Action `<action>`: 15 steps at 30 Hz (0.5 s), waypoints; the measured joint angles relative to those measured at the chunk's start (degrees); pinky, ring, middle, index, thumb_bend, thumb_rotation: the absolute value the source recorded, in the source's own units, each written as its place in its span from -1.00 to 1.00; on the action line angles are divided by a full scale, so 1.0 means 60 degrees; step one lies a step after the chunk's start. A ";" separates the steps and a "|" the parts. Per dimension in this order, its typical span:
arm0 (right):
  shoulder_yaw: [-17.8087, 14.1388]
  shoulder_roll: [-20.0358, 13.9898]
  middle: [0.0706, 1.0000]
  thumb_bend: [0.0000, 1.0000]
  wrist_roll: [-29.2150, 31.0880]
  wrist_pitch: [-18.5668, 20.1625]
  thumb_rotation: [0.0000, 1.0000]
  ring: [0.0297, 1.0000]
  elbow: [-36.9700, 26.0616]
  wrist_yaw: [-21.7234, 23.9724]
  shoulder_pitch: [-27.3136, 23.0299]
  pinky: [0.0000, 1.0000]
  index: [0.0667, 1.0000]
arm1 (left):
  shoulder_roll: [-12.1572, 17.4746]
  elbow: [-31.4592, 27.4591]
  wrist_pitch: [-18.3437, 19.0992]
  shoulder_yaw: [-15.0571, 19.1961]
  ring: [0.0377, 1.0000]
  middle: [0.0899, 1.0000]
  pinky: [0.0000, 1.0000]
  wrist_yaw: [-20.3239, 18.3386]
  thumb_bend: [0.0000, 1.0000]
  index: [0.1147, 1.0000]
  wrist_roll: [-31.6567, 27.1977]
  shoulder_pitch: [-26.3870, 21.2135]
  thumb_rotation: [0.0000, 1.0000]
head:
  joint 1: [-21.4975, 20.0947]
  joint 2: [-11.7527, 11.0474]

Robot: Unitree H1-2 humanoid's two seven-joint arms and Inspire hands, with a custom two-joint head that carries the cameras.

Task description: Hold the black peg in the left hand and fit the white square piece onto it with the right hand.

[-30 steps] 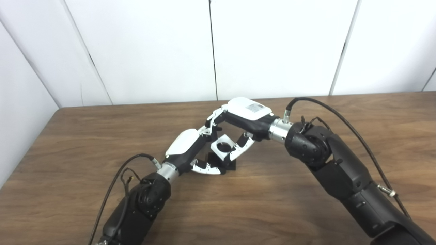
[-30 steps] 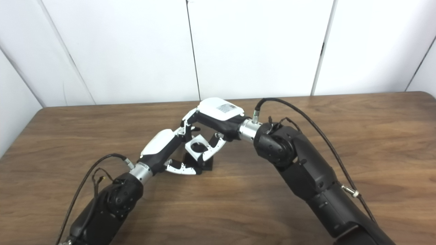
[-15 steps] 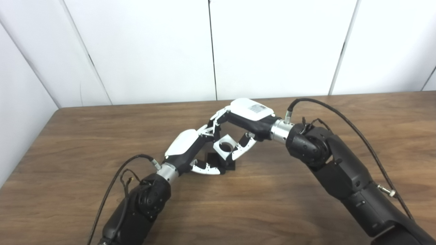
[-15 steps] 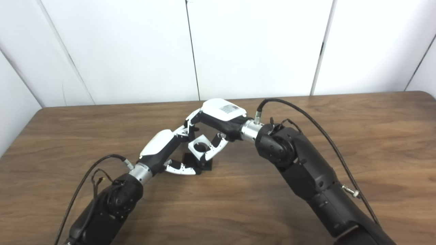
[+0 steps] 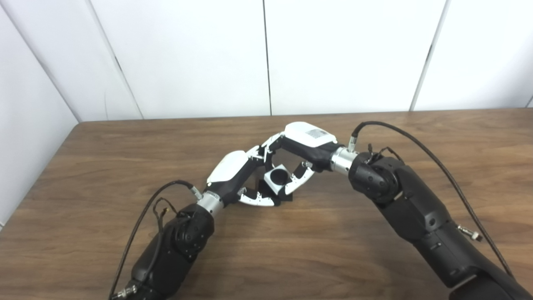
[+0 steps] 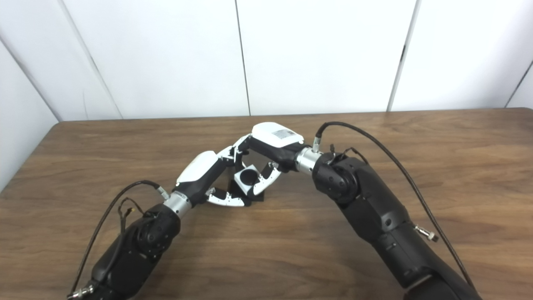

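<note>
Nearest to us, our left robot hand lies low on the table, its fingers curled around the black peg; only the peg's dark base shows, just under and in front of the white square piece. We take the peg as our landmark. Directly above it, our right robot hand is clamped on the white square piece between thumb and fingers, with the round hole facing up and looking dark inside. We cannot tell whether the peg tip has entered.

The risks, as we judge them:
- The piece looks tilted over the peg, so pressing down could jam it on the rim.
- Both hands crowd the peg, so fingers could collide.
- A side push could twist the peg in our left grasp.
</note>
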 measured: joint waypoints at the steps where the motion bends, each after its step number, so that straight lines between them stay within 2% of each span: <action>1: 0.0000 0.0008 0.52 0.03 0.0003 -0.0007 -0.72 0.68 0.0009 -0.0019 0.0007 0.78 -0.11 | 0.0000 0.0000 0.0010 -0.0002 0.96 0.80 0.85 0.0000 0.04 -0.15 0.0000 0.0000 -0.85 | 0.0000 0.0000; 9: -0.0002 0.0047 0.53 0.03 0.0001 -0.0012 -0.72 0.69 0.0012 -0.0121 0.0128 0.82 -0.11 | 0.0000 -0.0058 0.0143 -0.0005 0.96 0.80 0.86 -0.0053 0.04 -0.15 0.0000 0.0001 -0.85 | -0.0029 0.0044; 12: -0.0011 0.0041 0.61 0.03 0.0042 0.0081 -0.69 0.71 -0.0061 -0.0096 0.0168 0.82 -0.09 | 0.0000 -0.0059 0.0154 0.0001 0.96 0.80 0.87 -0.0062 0.04 -0.15 -0.0001 0.0001 -0.85 | -0.0029 0.0044; 14: -0.0027 0.0023 0.76 0.65 0.0116 0.0309 -0.31 0.78 -0.0219 0.0102 0.0185 0.80 0.61 | 0.0000 -0.0059 0.0166 0.0010 0.96 0.82 0.88 -0.0072 0.04 -0.15 -0.0005 0.0002 -0.85 | -0.0029 0.0044; 15: -0.0037 0.0014 0.84 0.83 0.0127 0.0528 -0.21 0.82 -0.0398 0.0250 0.0201 0.80 0.82 | 0.0000 -0.0058 0.0157 0.0022 0.96 0.82 0.88 -0.0073 0.04 -0.15 -0.0008 0.0001 -0.85 | -0.0058 0.0029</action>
